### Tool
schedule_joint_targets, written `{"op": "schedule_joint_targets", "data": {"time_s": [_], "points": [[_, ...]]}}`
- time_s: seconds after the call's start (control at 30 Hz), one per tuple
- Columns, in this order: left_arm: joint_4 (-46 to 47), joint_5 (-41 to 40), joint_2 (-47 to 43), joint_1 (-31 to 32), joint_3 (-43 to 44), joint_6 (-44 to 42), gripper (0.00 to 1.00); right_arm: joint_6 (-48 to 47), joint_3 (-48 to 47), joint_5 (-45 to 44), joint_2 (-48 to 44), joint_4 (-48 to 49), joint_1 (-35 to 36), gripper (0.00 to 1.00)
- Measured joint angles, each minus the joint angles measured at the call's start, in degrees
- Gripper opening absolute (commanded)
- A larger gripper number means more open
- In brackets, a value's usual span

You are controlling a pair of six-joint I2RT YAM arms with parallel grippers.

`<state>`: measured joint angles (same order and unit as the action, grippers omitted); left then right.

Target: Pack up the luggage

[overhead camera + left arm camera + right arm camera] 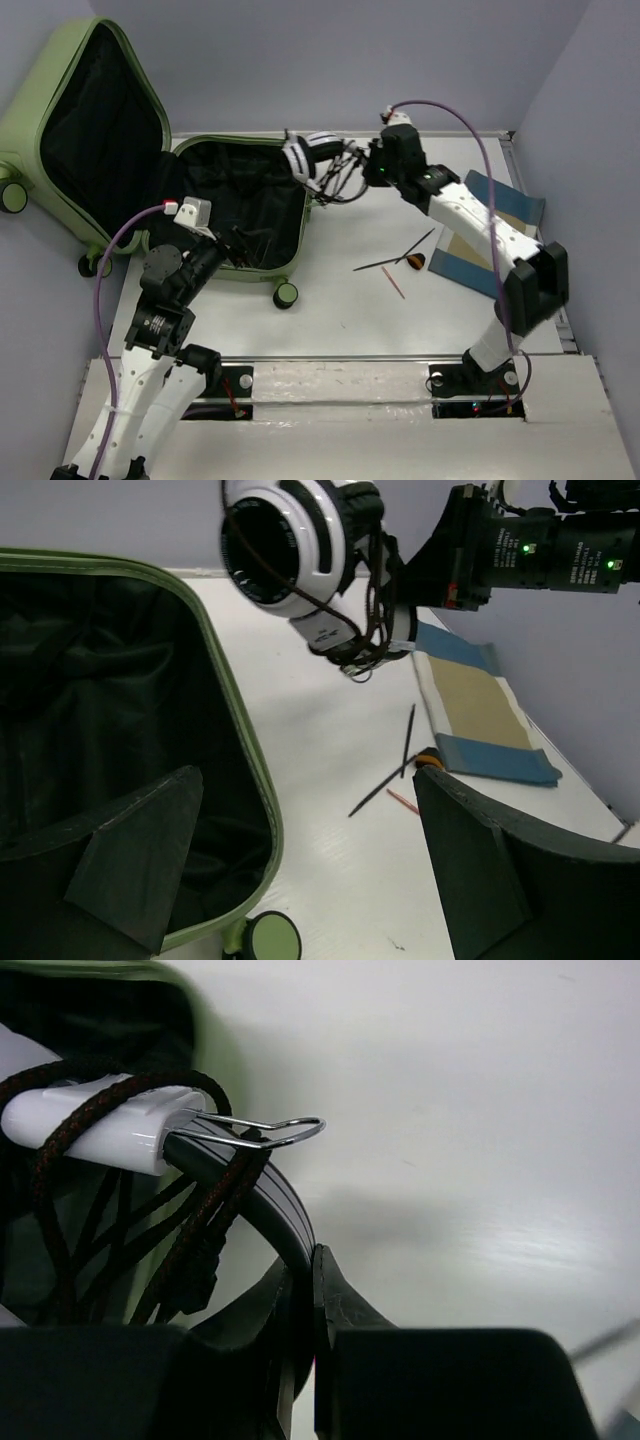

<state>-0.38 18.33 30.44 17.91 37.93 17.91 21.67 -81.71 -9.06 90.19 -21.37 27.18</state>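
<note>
Over the table, just beside the right rim of the luggage (28,125), my right pincer (355,165) is clamped narrow on the black headband of a pair of white-and-black headphones (305,155). Their braided cable hangs in loops under the cups. The case itself lies open at the left of the table, its lid propped up against the back corner and its lower half flat on the table. I can make out nothing packed on the dark lining, though it is too dark to be sure.

My left pincer (320,865) hovers over the open half, spread wide and carrying nothing.

So I judge the packing barely begun. The headphones are lifted and close to the rim but not yet inside. A folded blue-and-tan cloth (490,235) lies well to the right, with some thin sticks (395,258) and a small orange thing (413,262) between it and the case. All of that looks left to go in, and the lid would need closing after.
</note>
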Motion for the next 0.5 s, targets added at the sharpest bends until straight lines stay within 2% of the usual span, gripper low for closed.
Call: {"op": "schedule_joint_targets", "data": {"time_s": [0.03,0.07,0.13,0.17,0.2,0.27,0.33,0.37,0.4,0.43,0.5], "points": [[-1.0,-2.2,-0.4,0.0,0.3,0.0,0.99,0.7,-5.6,1.0,4.8,0.9,3.1,0.1],[-1.5,-3.2,-0.6,0.0,0.6,0.0,0.99,1.2,-8.7,1.5,8.1,1.4,5.2,0.21],[-2.8,-6.2,-1.0,0.0,1.2,0.0,0.99,2.3,-14.1,2.1,13.6,1.5,8.7,0.54],[-3.3,-7.7,-1.3,-0.1,1.5,0.0,0.99,3.6,-19.7,3.0,19.1,0.5,11.2,0.78],[-3.5,-8.5,-1.5,-0.1,1.6,0.0,0.99,4.1,-23.8,3.7,22.8,-0.1,12.4,0.81],[-4.1,-10.2,-2.1,-0.2,1.6,0.0,0.99,5.2,-31.1,6.5,29.6,0.7,14.5,0.79],[-4.5,-11.4,-2.3,-0.4,1.7,0.0,0.99,5.7,-30.2,7.8,30.5,0.9,15.6,0.73],[-4.6,-11.6,-2.3,-0.4,1.7,0.0,0.99,5.5,-28.0,7.4,29.2,0.9,15.7,0.68],[-4.8,-11.8,-2.3,-0.4,1.7,0.0,0.99,5.4,-25.2,6.9,27.3,0.2,15.6,0.59],[-5.0,-11.8,-2.3,-0.4,1.7,0.0,0.99,5.3,-21.8,6.3,25.1,0.3,15.4,0.54],[-5.0,-11.5,-2.3,-0.3,1.7,0.0,0.99,5.2,-6.4,3.3,14.7,2.2,13.5,0.47]]}}
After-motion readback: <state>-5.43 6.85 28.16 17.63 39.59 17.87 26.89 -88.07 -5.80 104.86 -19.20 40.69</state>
